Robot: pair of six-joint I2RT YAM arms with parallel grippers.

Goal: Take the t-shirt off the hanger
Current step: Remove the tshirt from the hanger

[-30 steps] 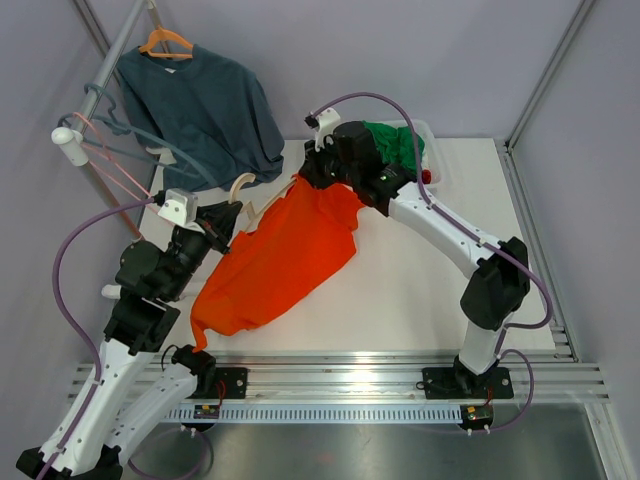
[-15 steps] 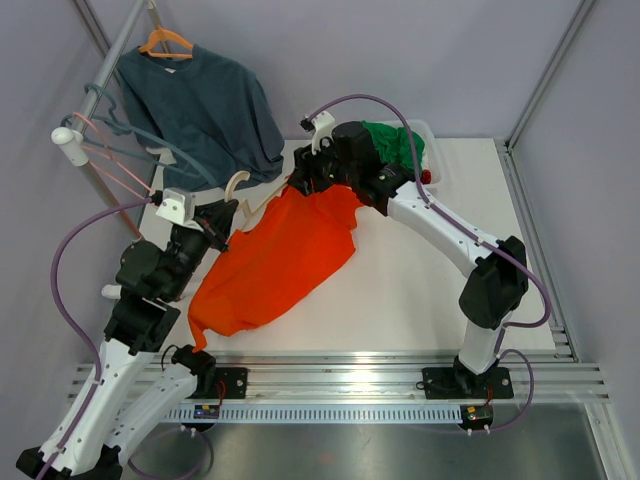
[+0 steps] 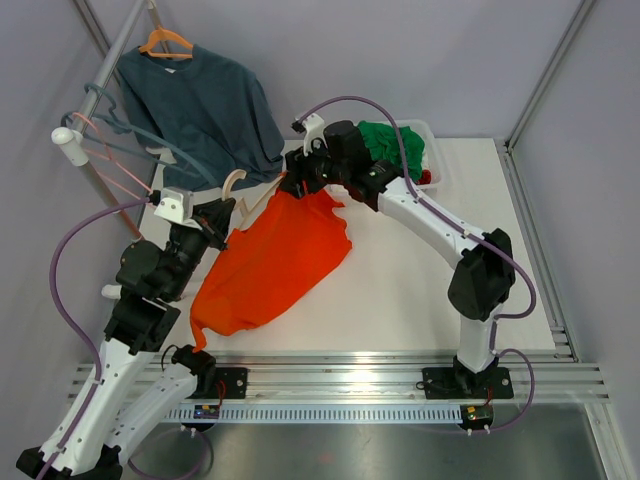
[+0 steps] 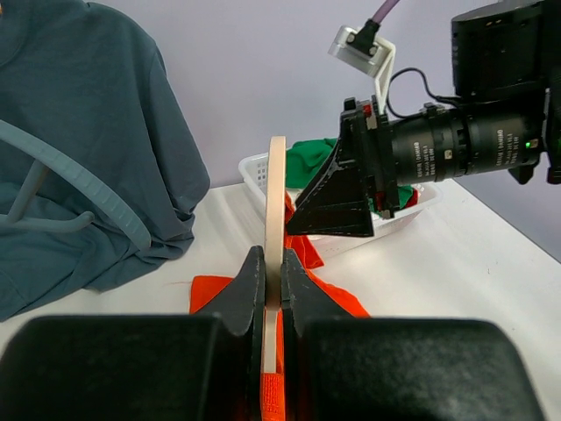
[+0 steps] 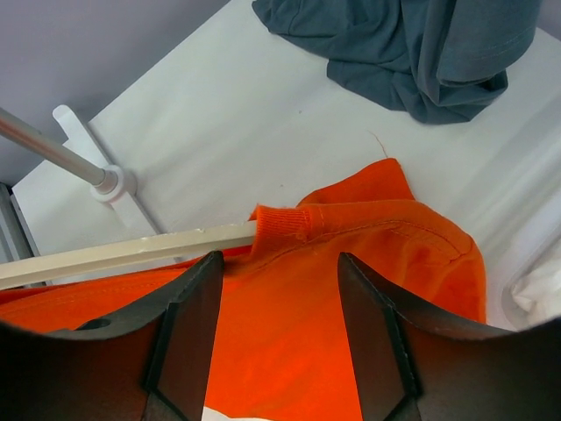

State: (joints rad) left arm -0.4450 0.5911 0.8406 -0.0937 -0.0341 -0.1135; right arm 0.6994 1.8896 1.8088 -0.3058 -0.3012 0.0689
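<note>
- Orange cotton t-shirt (image 3: 270, 265) spreads out from the pale wooden hanger (image 5: 131, 250), its collar hem (image 5: 280, 219) hooked over the hanger's arm.
- Left gripper (image 4: 267, 272) pinches the hanger tight.
- Right gripper (image 5: 279, 333) hovers beside the hanger's tip, jaws apart and empty; it should pinch the hem alone, then slide it outward.

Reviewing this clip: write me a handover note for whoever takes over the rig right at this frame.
Left end effector: shut on the hanger, holding it on edge above the table.
Right end effector: open, over the collar of the orange t-shirt, gripping nothing.
Things: the t-shirt hangs from the hanger. One hanger arm has its tip under the collar, and the other arm seems to be inside the shirt.
Done: hanger secured.
Left: the shirt is not yet off. Probably grip the fabric near the collar and pull it clear of the hanger.
</note>
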